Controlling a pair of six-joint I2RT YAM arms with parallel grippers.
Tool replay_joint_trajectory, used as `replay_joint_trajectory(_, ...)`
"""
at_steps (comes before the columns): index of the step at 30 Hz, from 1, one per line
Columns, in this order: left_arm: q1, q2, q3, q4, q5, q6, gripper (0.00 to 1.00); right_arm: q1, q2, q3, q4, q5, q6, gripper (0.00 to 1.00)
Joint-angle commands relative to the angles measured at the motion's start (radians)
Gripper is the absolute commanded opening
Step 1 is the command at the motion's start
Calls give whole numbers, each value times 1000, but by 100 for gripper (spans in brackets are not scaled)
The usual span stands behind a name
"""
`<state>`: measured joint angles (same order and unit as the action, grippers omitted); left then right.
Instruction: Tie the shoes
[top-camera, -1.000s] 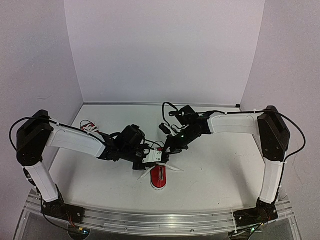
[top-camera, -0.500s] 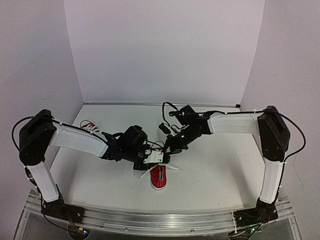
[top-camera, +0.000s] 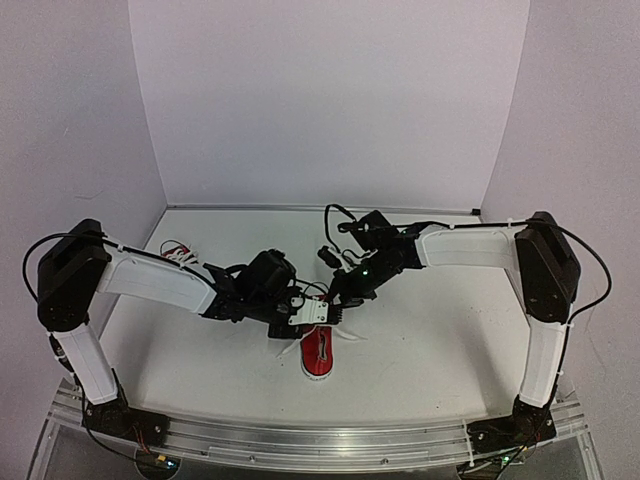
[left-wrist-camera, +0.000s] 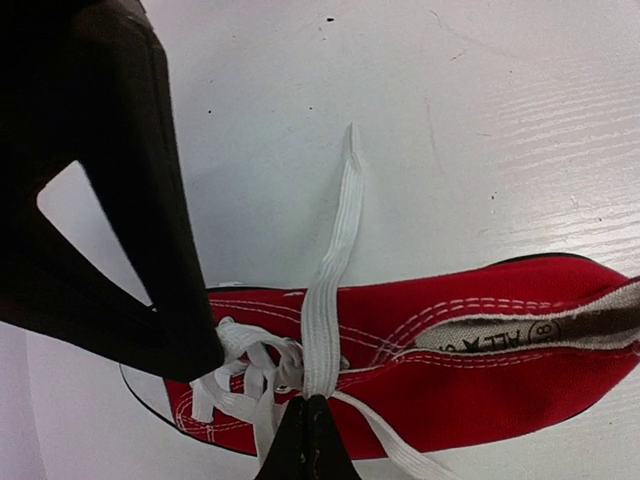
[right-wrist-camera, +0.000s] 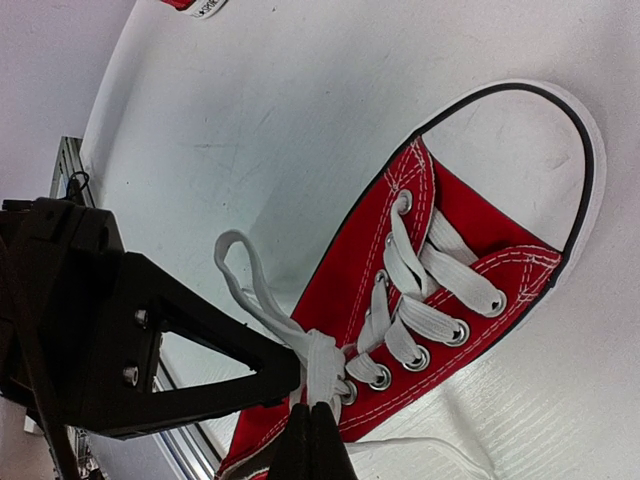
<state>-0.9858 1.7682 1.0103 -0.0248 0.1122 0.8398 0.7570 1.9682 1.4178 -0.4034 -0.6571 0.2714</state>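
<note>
Pinching the laces (left-wrist-camera: 335, 250) from both sides
left hand (left-wrist-camera: 308, 430) and right hand (right-wrist-camera: 312, 430) each clamped on them; red shoe (top-camera: 318, 355) sits right under both on the worktop (top-camera: 430, 340). Risk: uneven pull drags shoe or slips a strand.

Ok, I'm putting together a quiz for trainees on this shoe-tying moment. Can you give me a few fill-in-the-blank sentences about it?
1. The shoe near the middle of the table is made of ____ canvas.
2. Its lace is ____ in colour.
3. The left gripper and the right gripper each have their jaws ____ on a strand of it.
4. The second shoe lies toward the table's far ____ corner.

Missing words: red; white; shut; left.
</note>
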Motion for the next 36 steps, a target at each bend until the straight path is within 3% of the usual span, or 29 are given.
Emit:
replay_joint_trajectory(1, -4, -61, -22, 117, -22, -50, 0, -7, -18, -4, 29, -12, 4, 0)
replay_joint_trajectory(12, -3, -16, -25, 196, -85, -107, 0, -8, -27, -10, 34, -22, 12, 0)
replay_joint_trajectory(28, -3, 17, -69, 257, -44, -152, 0, -24, -46, -41, 70, -24, 47, 0)
replay_joint_trajectory(36, -4, 68, -75, 378, -58, -239, 0, -24, -56, -79, 126, -86, 74, 0)
